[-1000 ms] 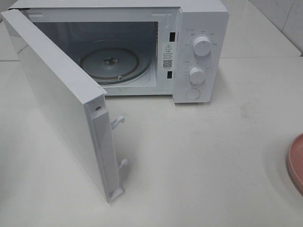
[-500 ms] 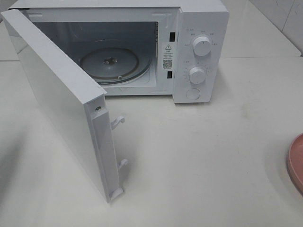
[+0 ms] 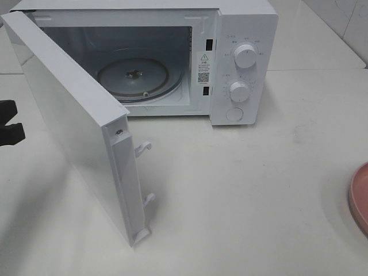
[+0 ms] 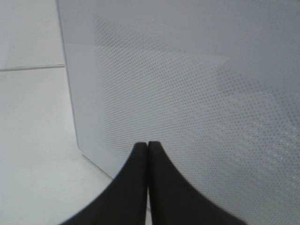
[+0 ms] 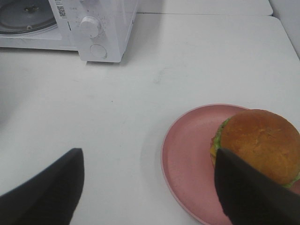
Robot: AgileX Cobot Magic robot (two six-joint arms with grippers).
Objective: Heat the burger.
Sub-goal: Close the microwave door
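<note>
We're looking at the burger (image 5: 260,142) sitting on the pink plate (image 5: 187,154), right of the microwave (image 3: 241,34) on the worktop (image 3: 247,190). Our right hand (image 5: 149,187) is hanging over it, spread wide. Our left hand (image 4: 148,150) is pinched closed, facing the open door (image 3: 69,115).

The microwave (image 3: 172,57) stands at 12 o'clock on the surface (image 3: 247,190), its door (image 3: 75,126) swung out toward 7 o'clock. The plate (image 5: 187,154) lies at 3 o'clock, the burger (image 5: 260,143) on it. The left gripper (image 3: 8,123) is at 9 o'clock, behind the door.
</note>
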